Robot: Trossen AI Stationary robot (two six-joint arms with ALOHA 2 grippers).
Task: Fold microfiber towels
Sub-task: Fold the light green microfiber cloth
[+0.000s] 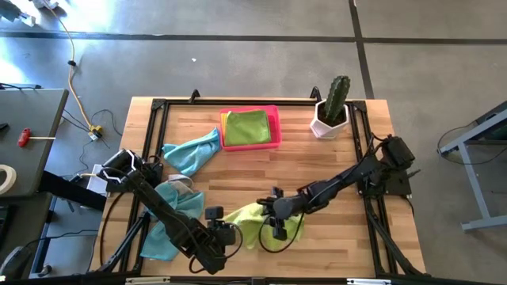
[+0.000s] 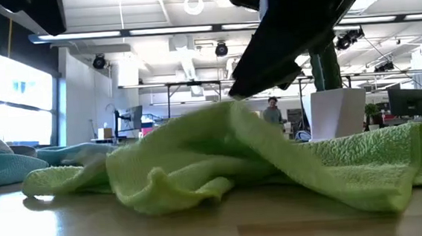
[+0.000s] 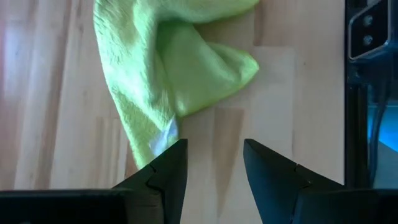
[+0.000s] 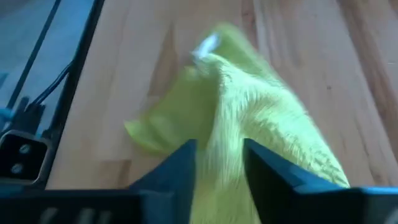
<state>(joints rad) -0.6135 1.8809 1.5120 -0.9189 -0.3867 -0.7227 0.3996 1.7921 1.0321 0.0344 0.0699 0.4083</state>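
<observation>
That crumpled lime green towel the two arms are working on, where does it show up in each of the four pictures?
High view: the lime green towel lies near the table's front edge, between the two grippers.
Low view: it fills the foreground, bunched on the wood.
Left wrist view: it lies just ahead of the left gripper, whose fingers are open.
Right wrist view: it runs between the right gripper's fingers.
Shared landmark: the towel's small white tag, also seen from the right wrist.

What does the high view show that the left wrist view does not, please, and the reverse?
Only the high view shows the pink tray holding folded towels, the potted cactus, two teal towels and the right gripper over the lime towel. Only the left wrist view shows the left gripper open over bare wood beside that towel's white tag. Both show the crumpled lime towel and the wooden table.
</observation>
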